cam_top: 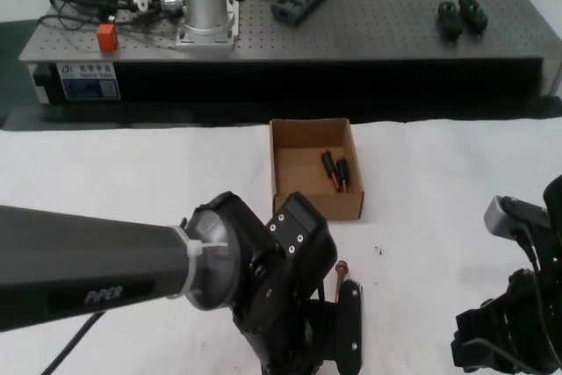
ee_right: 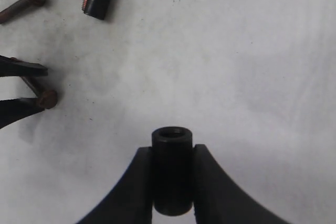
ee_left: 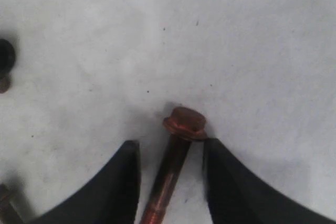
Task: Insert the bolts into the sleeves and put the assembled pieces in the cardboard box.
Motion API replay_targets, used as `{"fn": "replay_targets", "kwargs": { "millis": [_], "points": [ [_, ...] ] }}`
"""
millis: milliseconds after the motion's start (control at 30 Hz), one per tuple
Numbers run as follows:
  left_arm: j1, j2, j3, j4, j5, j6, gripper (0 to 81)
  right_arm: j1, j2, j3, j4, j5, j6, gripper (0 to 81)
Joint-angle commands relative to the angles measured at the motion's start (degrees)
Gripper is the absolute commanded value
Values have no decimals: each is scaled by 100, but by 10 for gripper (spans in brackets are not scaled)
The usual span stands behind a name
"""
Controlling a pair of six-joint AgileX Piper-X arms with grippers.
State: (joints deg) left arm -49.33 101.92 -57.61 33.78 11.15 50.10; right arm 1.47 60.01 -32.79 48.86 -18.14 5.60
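Two assembled pieces (cam_top: 335, 171) are already seen lying in the cardboard box (cam_top: 316, 202), which stands on the white-covered bench (cam_top: 132, 164) ahead of both arms. The present pair is judged to be at the pick-up stage: nothing is joined yet, and insertion and placing in the box are outstanding. A loose bolt (ee_right: 23, 1) is also noted on the bench, so further cycles are probably required.

The left hand (ee_left: 170, 144) is lowered over a bolt (ee_left: 168, 171) lying flat on the bench near the box. Its fingers are set partly open, one on each side of the shank, with a gap visible on at least one side; the bolt is not yet clamped. The long axis of the bolt runs along the slot between the fingers, with the flanged head pointing away from the wrist and towards the box.

A black sleeve (ee_right: 172, 171) is gripped firmly between the fingers of the right hand (ee_right: 171, 149). Its long axis lies in line with the fingers, and the open bore is directed away from the wrist
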Motion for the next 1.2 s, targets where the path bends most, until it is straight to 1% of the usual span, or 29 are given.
{"fn": "replay_targets", "kwargs": {
  "millis": [0, 67, 167, 333, 400, 467, 533, 567, 667, 733, 767, 833, 900, 967, 1067, 1167],
  "points": [
    [-17, 17, -61, 12, -195, 58, 221, -35, -61, 11, -23, -86, -42, 35],
    [-17, 17, -61, -7, -155, 58, 149, -35, -61, 11, -23, -86, -42, 35],
    [-17, 17, -61, -32, -15, 58, 74, -35, -61, 11, -23, -86, -42, 35],
    [-17, 17, -61, -58, -46, 58, 59, -35, -61, 11, -36, -86, -42, 35],
    [-17, 17, -122, -130, -161, -248, 59, -35, -61, 11, -77, -165, -42, 35],
    [-17, -42, -232, -296, -277, -861, 55, -35, -131, 11, -166, -409, -42, 35],
    [12, -212, -323, -616, -360, -1664, 15, -35, -251, 11, -256, -594, -42, 35],
    [60, -317, -344, -764, -358, -1996, 9, -35, -338, 11, -297, -629, -42, 35],
    [295, -800, -333, -1248, -312, -3335, 6, -35, -677, 11, -360, -648, -100, 35],
    [551, -1204, -252, -1408, -209, -4224, 6, -13, -882, 11, -413, -846, -188, 35],
    [668, -1410, -160, -1547, -32, -4599, 6, 8, -973, 11, -476, -974, -175, 35],
    [951, -1810, 119, -2105, 746, -5547, 6, 96, -1087, 89, -771, -1393, -153, 35],
    [1142, -2140, 446, -2963, 1321, -6411, 6, 308, -1104, 233, -1305, -1771, 158, 35],
    [1217, -2415, 799, -3991, 1685, -7177, 6, 622, -1075, 433, -2160, -2042, 628, 35],
    [1226, -2631, 1131, -5061, 1924, -8042, 6, 1146, -967, 597, -3658, -2143, 1342, 35],
    [1226, -2666, 1259, -5720, 2096, -8657, 6, 1602, -750, 596, -4854, -2036, 1801, 35]
  ]
}}
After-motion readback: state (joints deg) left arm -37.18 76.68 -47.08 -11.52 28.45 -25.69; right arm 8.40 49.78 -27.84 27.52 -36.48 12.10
